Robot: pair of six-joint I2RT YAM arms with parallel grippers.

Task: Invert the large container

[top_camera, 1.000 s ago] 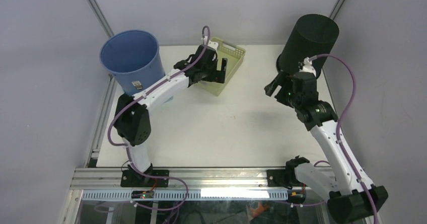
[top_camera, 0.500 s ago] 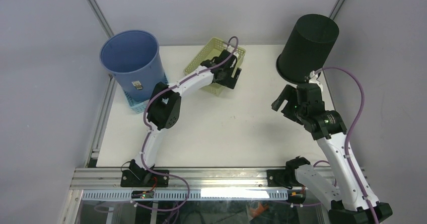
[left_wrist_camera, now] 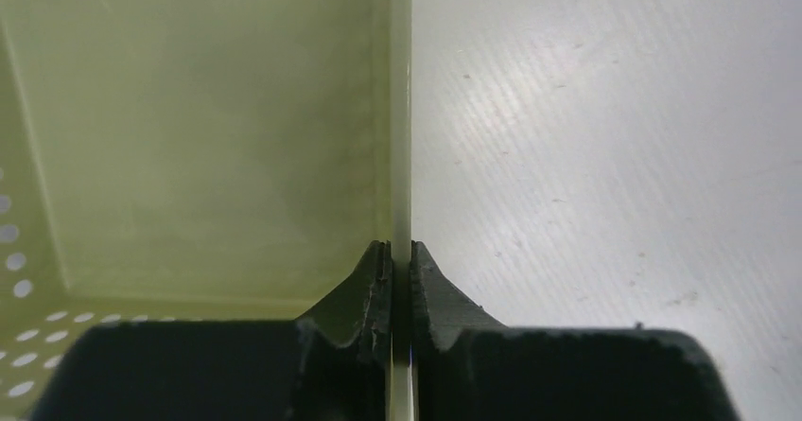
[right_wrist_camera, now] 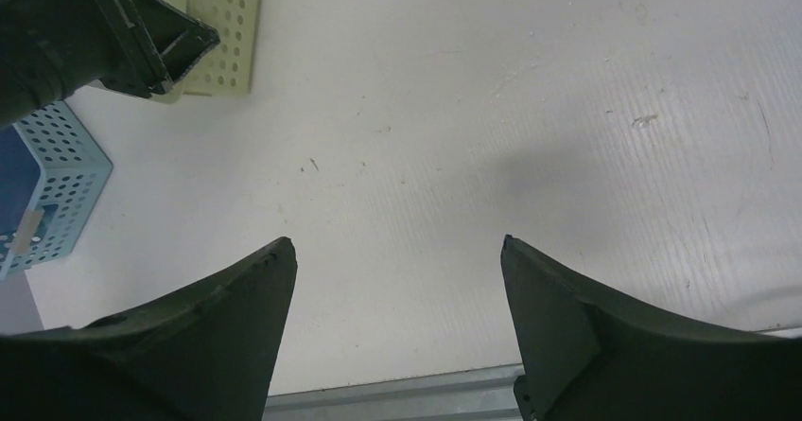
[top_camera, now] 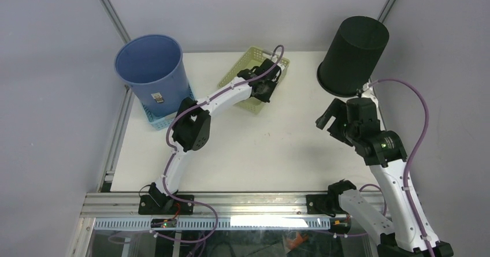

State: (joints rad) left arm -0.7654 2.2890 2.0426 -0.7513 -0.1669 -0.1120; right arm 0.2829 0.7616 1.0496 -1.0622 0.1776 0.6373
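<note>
Now the left gripper [left_wrist_camera: 400, 274] pinches a wall of the pale green basket [left_wrist_camera: 189, 137] between its jaws. Right of the basket, the right gripper [right_wrist_camera: 397, 251] holds its jaws wide and empty above the surface [right_wrist_camera: 530, 109].

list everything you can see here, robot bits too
blue plastic bucket: 1, blue, far left corner, open end up
perforated light blue plastic basket: 1, light blue, at the bucket's base
perforated yellow-green plastic basket: 1, yellow-green, far middle of the table
black cylindrical bin: 1, black, far right, closed end up
table: 1, white, under everything
left gripper: 1, black, shut on the yellow-green basket's wall
right gripper: 1, black, open, holding nothing, over bare table
</note>
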